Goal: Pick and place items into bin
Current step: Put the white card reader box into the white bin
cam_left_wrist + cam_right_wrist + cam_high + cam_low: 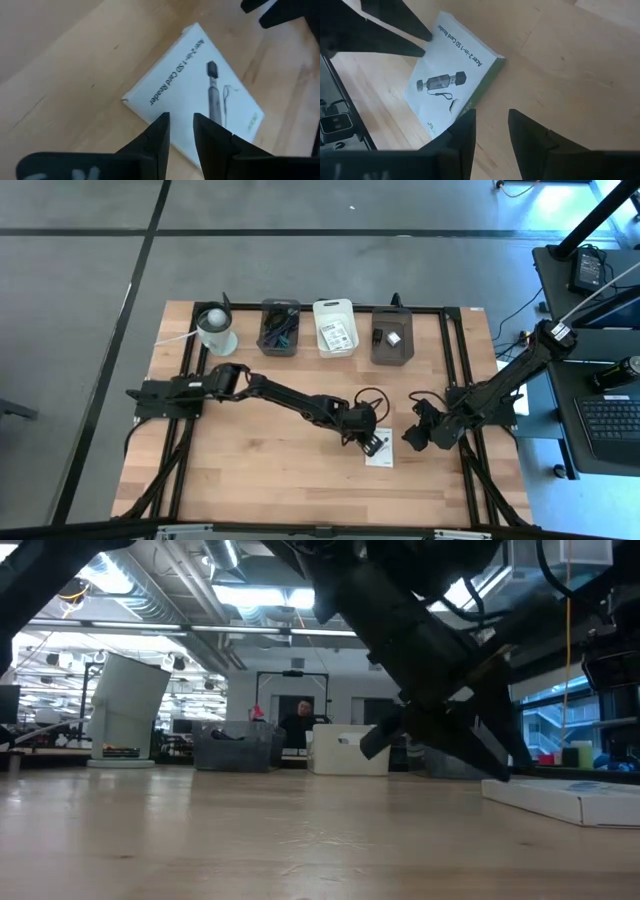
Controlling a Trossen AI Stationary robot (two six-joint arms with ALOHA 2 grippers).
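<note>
A flat white cardboard box, printed with a card reader, lies on the pale wood table. Left gripper hovers over it, dark fingers slightly parted, grasping nothing. Right gripper waits just beside the box, fingers slightly parted, empty.

The high view looks straight down from far above, taking in the whole wooden surface; the low view sits at surface height, looking level across it into the room; the left wrist view looks steeply down, very near, onto a white card-reader box; the right wrist view sees the same box from the opposite side, equally near; all four views share that box.
</note>
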